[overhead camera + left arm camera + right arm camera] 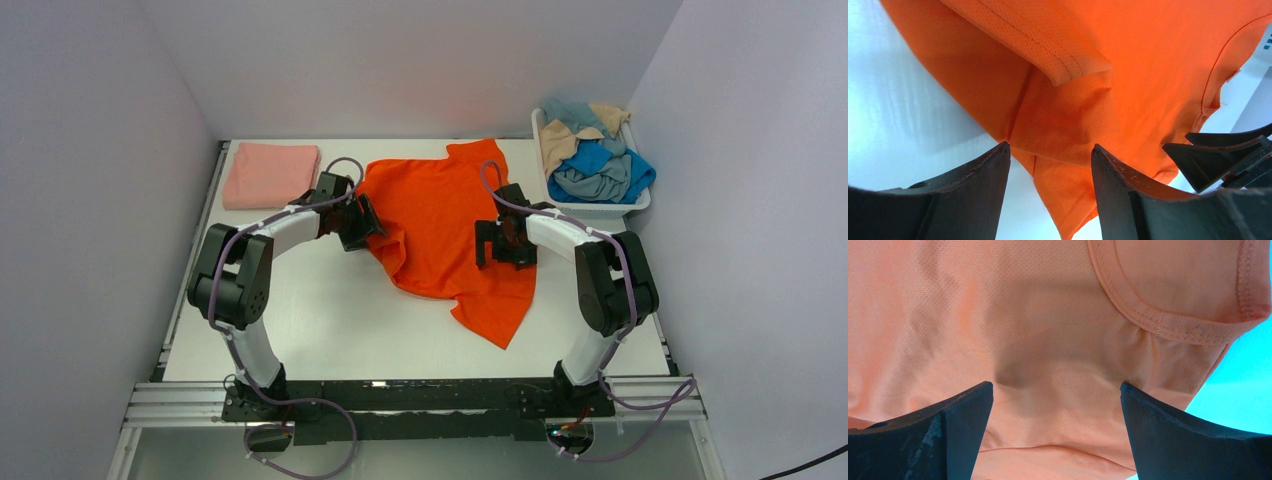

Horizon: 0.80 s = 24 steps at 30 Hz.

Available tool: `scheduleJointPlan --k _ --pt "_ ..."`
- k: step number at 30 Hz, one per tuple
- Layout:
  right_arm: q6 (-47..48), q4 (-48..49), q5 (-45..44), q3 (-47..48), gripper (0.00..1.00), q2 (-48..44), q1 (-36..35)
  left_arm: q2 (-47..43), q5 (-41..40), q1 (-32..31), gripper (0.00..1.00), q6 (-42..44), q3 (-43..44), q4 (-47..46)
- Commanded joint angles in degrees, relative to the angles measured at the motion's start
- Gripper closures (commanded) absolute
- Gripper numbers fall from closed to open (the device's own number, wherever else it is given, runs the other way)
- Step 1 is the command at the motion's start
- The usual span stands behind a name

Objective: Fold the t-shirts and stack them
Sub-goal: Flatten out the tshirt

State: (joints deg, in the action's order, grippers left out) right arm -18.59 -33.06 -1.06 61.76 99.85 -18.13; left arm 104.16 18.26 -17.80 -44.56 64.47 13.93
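A bright orange t-shirt [440, 215] lies spread and rumpled across the middle of the table, a corner of the bottom hem folded over in the left wrist view [1128, 75]. My left gripper [368, 228] sits low at the shirt's left edge. Its jaws [1050, 146] stand apart, with the cloth's edge and bare table between them and nothing pinched. My right gripper [490, 250] hovers over the shirt's right side, open wide [1055, 384] above the cloth near the collar [1158, 322]. A salmon-pink t-shirt [270, 175] lies folded at the back left.
A white basket [600, 208] at the back right holds crumpled blue, grey-blue, teal and tan t-shirts [595, 160]. Walls close in the table on the left, back and right. A metal rail [420, 398] with the arm bases runs along the near edge.
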Motion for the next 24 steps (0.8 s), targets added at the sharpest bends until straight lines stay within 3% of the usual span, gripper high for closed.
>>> scheduleJointPlan --k 1,15,21,22,24 --pt "0.4 -0.7 -1.4 0.9 0.0 -0.1 0.3 0.5 0.4 0.0 0.36 -1.3 0.7 -1.0" --pt "0.3 -0.6 -2.5 0.8 0.0 -0.1 0.3 4.5 5.2 -1.0 0.51 -2.0 1.9 -5.2" --pt "0.3 -0.6 -2.5 0.7 0.0 -0.2 0.2 6.2 6.2 -2.5 0.72 -1.7 4.6 -5.5" --pt "0.3 -0.6 -2.6 0.7 0.0 -0.3 0.3 6.6 5.4 -2.8 0.78 -1.2 5.4 -4.5" --pt "0.3 -0.5 -2.7 0.6 0.0 -0.4 0.3 7.3 4.6 -2.9 1.0 -0.7 6.6 -3.1"
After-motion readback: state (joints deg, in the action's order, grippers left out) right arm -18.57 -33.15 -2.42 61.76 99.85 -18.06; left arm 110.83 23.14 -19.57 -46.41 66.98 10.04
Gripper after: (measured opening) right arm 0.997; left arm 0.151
